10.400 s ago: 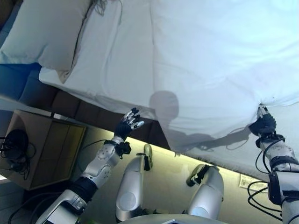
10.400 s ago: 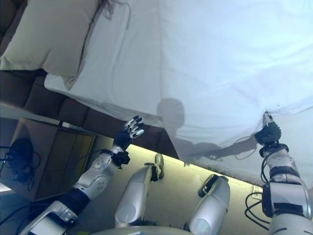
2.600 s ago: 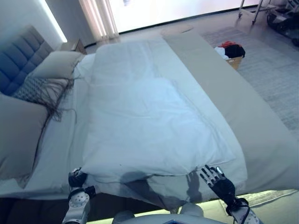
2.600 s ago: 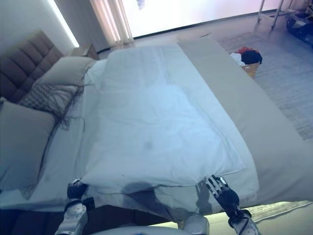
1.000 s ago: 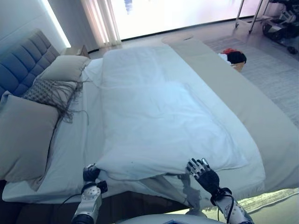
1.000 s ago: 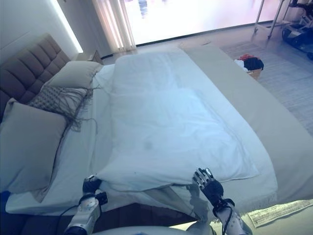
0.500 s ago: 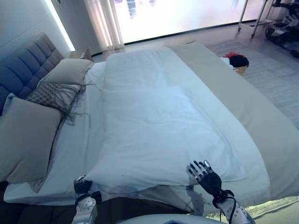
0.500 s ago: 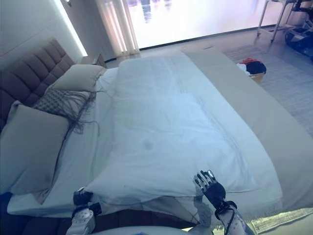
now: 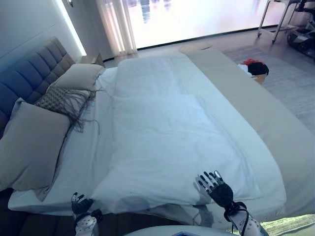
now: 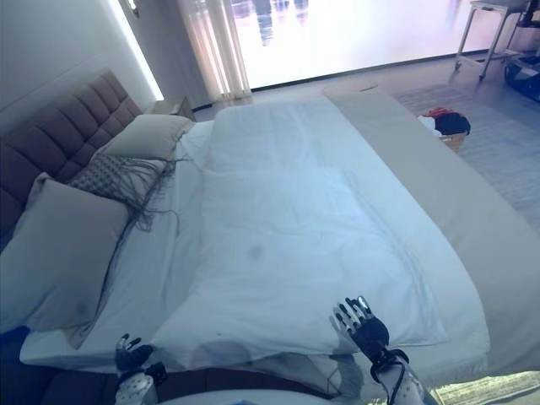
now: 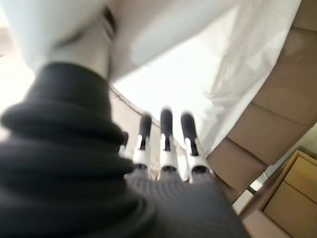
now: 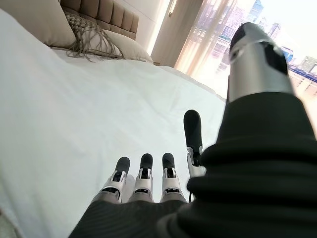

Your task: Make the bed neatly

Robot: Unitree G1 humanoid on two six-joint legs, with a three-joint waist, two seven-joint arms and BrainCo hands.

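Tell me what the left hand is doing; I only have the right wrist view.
Observer: The left hand is open and holds nothing, just off the bed's near edge, by the duvet corner.
Operator: Does the duvet cover that near edge?
Observer: Not fully. Below its near hem a strip of rumpled sheet shows, beside the open right hand.

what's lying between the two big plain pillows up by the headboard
A grey fringed cushion lies between the near pillow and the far pillow, its tassels trailing onto the sheet, seen in the left eye view.
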